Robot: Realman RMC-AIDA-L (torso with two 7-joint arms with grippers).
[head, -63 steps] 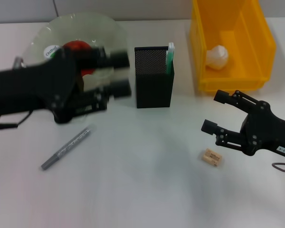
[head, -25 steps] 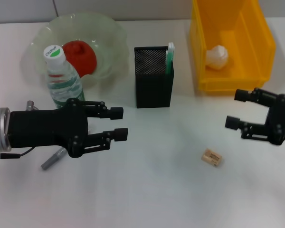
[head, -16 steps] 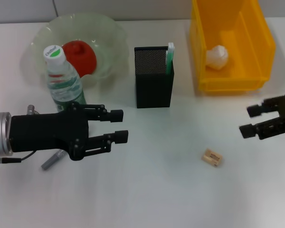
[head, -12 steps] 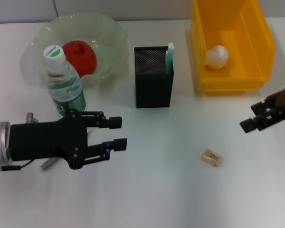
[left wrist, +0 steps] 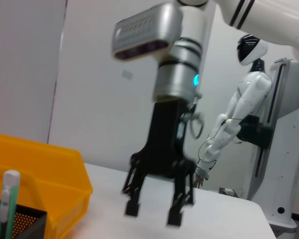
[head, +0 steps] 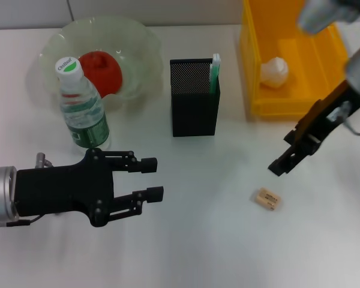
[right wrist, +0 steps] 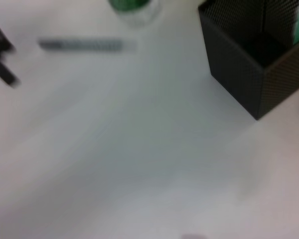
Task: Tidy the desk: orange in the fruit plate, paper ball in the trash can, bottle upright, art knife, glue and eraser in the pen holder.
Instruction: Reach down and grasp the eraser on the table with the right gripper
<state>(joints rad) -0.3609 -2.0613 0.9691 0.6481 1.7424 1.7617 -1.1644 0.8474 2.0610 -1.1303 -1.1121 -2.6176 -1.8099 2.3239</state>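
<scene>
Mostly done: orange (head: 100,71) in fruit plate (head: 138,42), paper ball (head: 274,71) in trash can (head: 333,57), bottle (head: 81,107) upright, glue (head: 215,73) in pen holder (head: 194,105); eraser (head: 268,199) and art knife (right wrist: 82,45) remain out; left gripper (head: 149,178) part open and right gripper (left wrist: 153,213) spread wide, both empty.

1. Head view: high, looking steeply down on the white surface (head: 216,240).
2. Left wrist view: low, level, facing across toward the right end effector (left wrist: 152,215).
3. Right wrist view: close, angled down; shares pen holder (right wrist: 259,59) with both others.
</scene>
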